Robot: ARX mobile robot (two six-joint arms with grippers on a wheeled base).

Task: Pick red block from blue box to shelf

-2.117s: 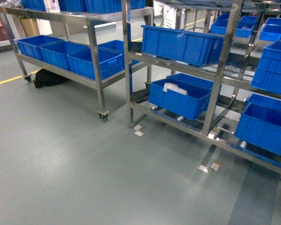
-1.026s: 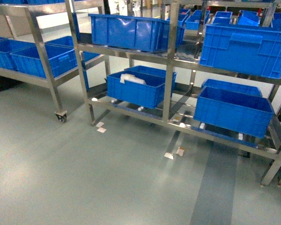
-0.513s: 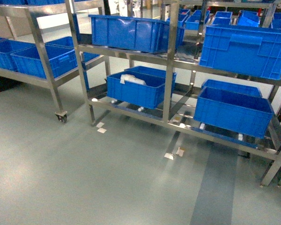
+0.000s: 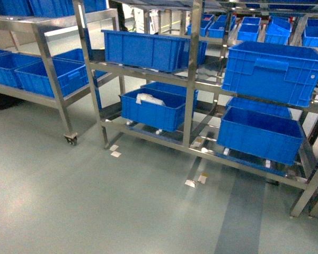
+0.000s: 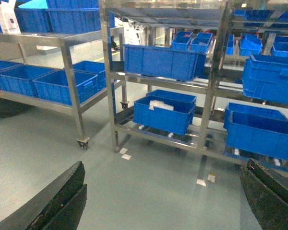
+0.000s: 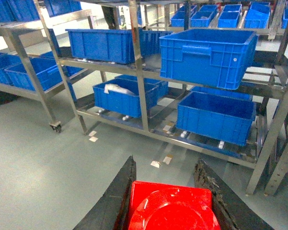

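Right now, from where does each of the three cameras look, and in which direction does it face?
Head: high on the robot, slanting down at the floor and the shelf; no part of the robot shows.
Left wrist: on the left arm, facing the same shelf; the open left gripper frames the bottom corners.
Right wrist: on the right arm, facing the shelf; the right gripper is shut on the red block.
Shared: all three show the low crate with white contents.

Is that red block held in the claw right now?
Yes. The right claw is shut on the red block, its black fingers pressing both sides.
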